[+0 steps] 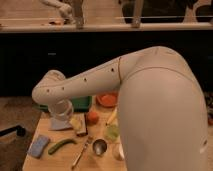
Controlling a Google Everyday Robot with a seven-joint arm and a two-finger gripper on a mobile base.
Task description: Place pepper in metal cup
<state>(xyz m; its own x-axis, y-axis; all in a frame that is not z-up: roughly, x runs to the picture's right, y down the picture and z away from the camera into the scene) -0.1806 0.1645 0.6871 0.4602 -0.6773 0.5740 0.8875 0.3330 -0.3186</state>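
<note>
The pepper (pixel 61 145), slim and dark green, lies on the wooden table (pixel 55 161) near its front left. The metal cup (pixel 99 146), small and shiny, stands upright to the pepper's right, with a utensil between them. My gripper (pixel 60 115) hangs down from the bent wrist above the table's back left. It is behind and above the pepper, apart from it. Its jaws look open, with nothing between them. My big white arm fills the right half of the view and hides that side of the table.
A blue sponge (pixel 39 145) lies left of the pepper. A long utensil (pixel 81 152), a brown-yellow block (pixel 77 124), an orange fruit (pixel 92 117), a banana (pixel 111 117), a light-green fruit (pixel 112 132), a white cup (pixel 118 151), a green tray (pixel 81 103) and an orange bowl (pixel 107 99) crowd the table.
</note>
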